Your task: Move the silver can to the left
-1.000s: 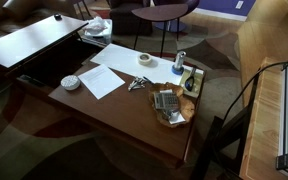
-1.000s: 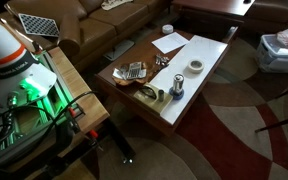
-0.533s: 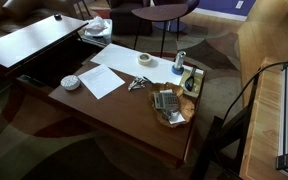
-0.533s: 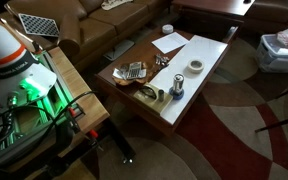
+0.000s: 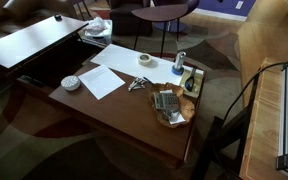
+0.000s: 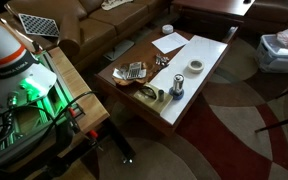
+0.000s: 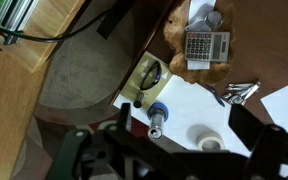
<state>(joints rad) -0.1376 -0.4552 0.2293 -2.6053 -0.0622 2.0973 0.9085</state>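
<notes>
The silver can (image 5: 179, 63) stands upright with a blue band near its base, on a large white sheet (image 5: 124, 56) at the far edge of the brown table (image 5: 114, 110). It also shows in the other exterior view (image 6: 176, 88). In the wrist view the can (image 7: 157, 115) lies well below my gripper (image 7: 184, 128), between the two dark fingers (image 7: 125, 116) and nearer the left one. The gripper is open and empty, high above the table. It shows in neither exterior view.
A roll of tape (image 7: 211, 143) lies on the sheet next to the can. A tan board with a black item on it, a calculator (image 7: 206, 45) in a brown bowl, metal keys (image 7: 239, 93) and another paper (image 5: 102, 81) are on the table. A small round dish (image 5: 71, 82) sits apart.
</notes>
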